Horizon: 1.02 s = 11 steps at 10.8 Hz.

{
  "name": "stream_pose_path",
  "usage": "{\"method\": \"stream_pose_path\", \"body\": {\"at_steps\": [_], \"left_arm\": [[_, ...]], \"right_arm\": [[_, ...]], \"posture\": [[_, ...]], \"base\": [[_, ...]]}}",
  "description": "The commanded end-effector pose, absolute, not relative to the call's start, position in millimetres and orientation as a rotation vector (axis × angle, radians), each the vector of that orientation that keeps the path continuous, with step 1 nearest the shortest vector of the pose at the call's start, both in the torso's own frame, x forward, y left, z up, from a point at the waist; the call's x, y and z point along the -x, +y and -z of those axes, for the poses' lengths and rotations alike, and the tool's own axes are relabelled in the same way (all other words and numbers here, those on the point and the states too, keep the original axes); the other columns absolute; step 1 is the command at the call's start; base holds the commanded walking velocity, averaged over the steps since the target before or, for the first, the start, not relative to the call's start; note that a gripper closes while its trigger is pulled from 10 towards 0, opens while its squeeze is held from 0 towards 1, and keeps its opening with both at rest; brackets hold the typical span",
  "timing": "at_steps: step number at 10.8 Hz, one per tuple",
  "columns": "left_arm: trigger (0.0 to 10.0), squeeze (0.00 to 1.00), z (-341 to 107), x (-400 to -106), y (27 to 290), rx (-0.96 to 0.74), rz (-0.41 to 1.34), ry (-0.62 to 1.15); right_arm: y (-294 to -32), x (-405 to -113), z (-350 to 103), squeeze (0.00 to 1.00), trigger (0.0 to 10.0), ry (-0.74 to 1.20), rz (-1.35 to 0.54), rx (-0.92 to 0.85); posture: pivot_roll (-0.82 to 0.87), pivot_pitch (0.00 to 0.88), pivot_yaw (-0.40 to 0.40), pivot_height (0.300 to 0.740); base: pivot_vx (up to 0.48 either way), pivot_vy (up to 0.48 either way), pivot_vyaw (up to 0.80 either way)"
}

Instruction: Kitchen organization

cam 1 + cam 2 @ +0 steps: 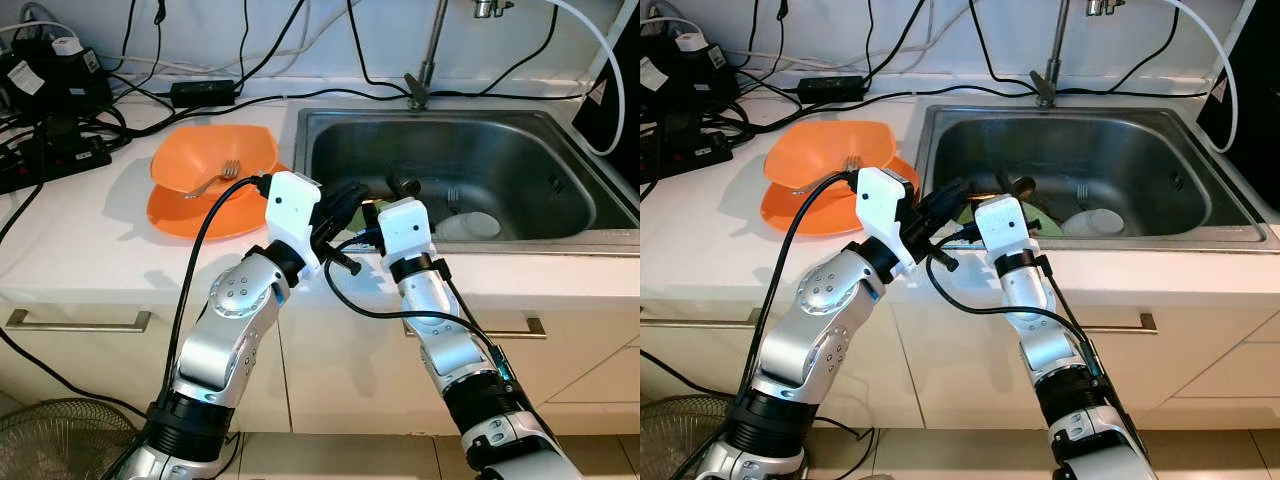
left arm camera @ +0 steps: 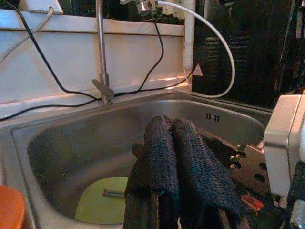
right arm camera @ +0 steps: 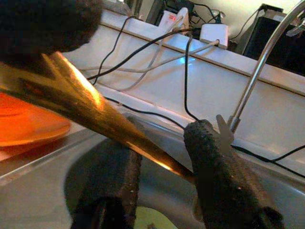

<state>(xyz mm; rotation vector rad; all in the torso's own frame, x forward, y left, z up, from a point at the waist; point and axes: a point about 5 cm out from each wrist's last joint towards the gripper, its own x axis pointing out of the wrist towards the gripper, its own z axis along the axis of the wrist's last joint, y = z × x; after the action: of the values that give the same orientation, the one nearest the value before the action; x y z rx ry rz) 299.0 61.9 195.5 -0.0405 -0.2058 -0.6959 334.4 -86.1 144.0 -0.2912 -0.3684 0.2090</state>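
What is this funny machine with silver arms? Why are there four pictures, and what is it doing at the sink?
It's a robot with two silver arms. Each arm ends in a tool with two black fingers. The two wide pictures come from its head, the other two from cameras on its wrists. On the counter, an orange bowl holding a fork sits on an orange plate. In the sink lie a green plate and a white dish. The left tool is shut. The right tool is open around a shiny golden strip; I can't tell what that is.
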Motion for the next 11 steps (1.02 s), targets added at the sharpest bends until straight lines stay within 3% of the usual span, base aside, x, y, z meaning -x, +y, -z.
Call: {"method": "stream_pose_path", "body": {"at_steps": [1, 4, 5, 11], "left_arm": [[10.0, 0.0, -194.4, -301.8, 66.9, 0.02, 0.658, -0.195], [10.0, 0.0, -195.3, -305.2, 70.3, 0.006, 0.622, -0.201], [10.0, 1.0, -195.0, -309.3, 75.0, 0.003, 0.575, -0.201], [10.0, 1.0, -197.6, -310.5, 75.8, 0.014, 0.552, -0.219]], "right_arm": [[-88.9, -334.5, -149.9, 0.0, 0.0, -0.401, -0.195, 0.272], [-90.1, -335.0, -149.7, 0.0, 0.0, -0.399, -0.194, 0.272], [-90.7, -335.4, -149.4, 0.0, 0.0, -0.397, -0.194, 0.272], [-92.4, -335.6, -148.2, 0.0, 0.0, -0.39, -0.19, 0.274]], "posture": [[0.13, 0.0, 0.034, 0.74], [0.13, 0.0, 0.033, 0.74], [0.13, 0.0, 0.032, 0.74], [0.13, 0.0, 0.03, 0.74]], "base": [[0.0, 0.0, 0.0], [0.0, 0.0, 0.0], [0.0, 0.0, 0.0], [0.0, 0.0, 0.0]]}}
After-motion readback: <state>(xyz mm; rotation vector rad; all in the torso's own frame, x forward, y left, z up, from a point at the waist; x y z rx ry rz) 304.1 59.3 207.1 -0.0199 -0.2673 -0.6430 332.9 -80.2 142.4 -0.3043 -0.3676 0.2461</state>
